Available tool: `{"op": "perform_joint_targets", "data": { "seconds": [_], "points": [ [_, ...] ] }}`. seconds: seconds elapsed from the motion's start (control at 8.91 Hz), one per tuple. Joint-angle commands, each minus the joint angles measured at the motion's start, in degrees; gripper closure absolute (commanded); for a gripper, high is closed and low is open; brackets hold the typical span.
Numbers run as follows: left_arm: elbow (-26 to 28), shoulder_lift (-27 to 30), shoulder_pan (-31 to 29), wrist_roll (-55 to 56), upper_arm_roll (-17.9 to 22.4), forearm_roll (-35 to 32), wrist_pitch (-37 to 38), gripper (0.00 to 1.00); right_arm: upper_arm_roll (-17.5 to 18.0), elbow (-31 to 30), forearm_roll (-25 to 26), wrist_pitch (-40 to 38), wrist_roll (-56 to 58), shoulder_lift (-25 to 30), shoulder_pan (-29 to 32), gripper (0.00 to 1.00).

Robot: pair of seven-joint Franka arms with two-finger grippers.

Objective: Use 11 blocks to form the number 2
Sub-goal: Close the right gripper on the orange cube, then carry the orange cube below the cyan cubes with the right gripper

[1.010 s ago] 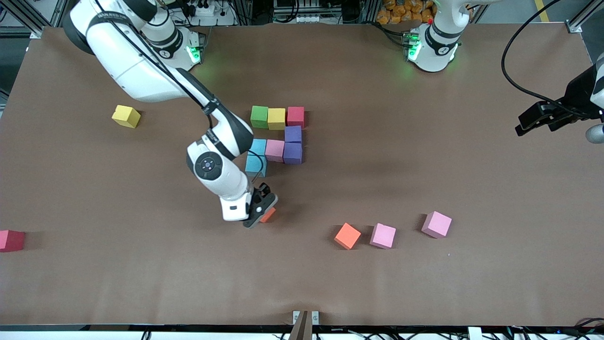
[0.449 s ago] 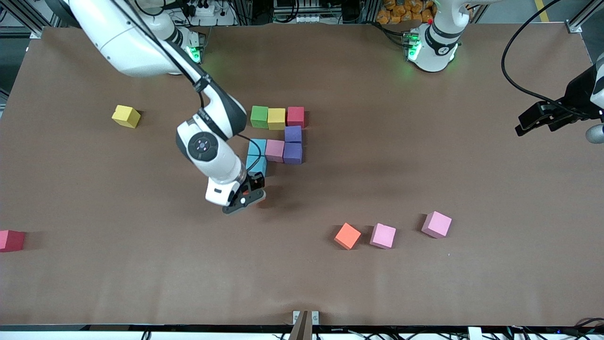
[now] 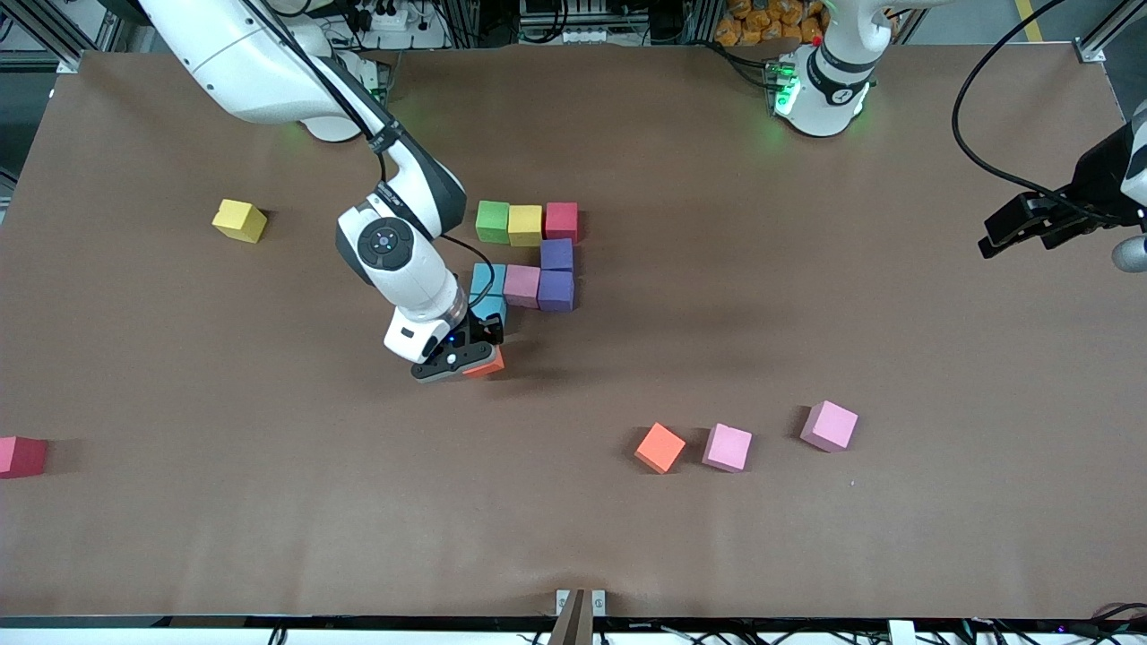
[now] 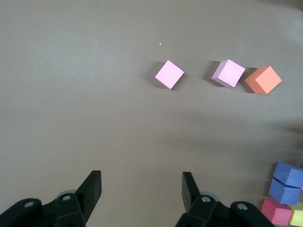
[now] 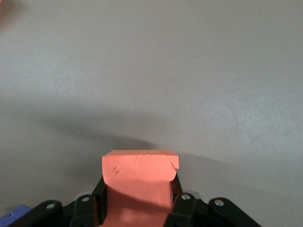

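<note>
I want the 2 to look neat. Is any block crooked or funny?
Mostly neat. The upper purple block sits slightly askew on its neighbour. The orange block squeezed in the right gripper has a small tear on its face. The left gripper waits open.

Right gripper (image 3: 468, 356) w/ orange block (image 3: 487, 363) hung just beside light blue blocks (image 3: 488, 296). Bare table (image 3: 269, 502) lay nearer front camera. Loose orange block (image 3: 660, 447) + two pink blocks (image 3: 727, 447) sat well apart.
</note>
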State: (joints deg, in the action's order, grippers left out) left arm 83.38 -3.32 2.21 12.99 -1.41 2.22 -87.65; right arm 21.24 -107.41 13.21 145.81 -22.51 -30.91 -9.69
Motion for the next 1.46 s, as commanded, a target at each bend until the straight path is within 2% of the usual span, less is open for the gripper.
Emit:
{"op": "perform_joint_targets", "data": {
  "seconds": [0.0,0.22,0.34,0.67,1.12,1.35],
  "points": [
    [-0.6,-0.1,-0.3,0.5,0.0,1.8,0.1,0.23,-2.9,-2.0,-0.6,2.1,-1.0,2.7,-0.8,1.0],
    [-0.6,-0.1,-0.3,0.5,0.0,1.7,0.1,0.23,-6.0,-1.8,0.1,3.4,-4.3,2.9,-3.8,1.0],
    [-0.6,-0.1,-0.3,0.6,0.0,1.7,0.1,0.23,-8.0,-1.7,2.5,3.4,-7.0,2.8,-5.4,1.0],
    [-0.6,-0.1,-0.4,0.5,0.0,1.7,0.1,0.23,-11.0,-1.7,4.4,3.2,-13.8,2.5,-9.8,1.0],
    [-0.8,-2.7,1.2,2.2,-0.5,0.7,-1.0,0.23,-11.2,-2.1,12.1,3.0,-20.5,2.0,-11.9,1.0],
    [-0.7,-4.2,-1.6,2.1,0.1,1.7,-1.2,0.23,-11.2,-2.9,12.3,3.2,-21.2,1.8,-11.9,1.0]
  ]
}}
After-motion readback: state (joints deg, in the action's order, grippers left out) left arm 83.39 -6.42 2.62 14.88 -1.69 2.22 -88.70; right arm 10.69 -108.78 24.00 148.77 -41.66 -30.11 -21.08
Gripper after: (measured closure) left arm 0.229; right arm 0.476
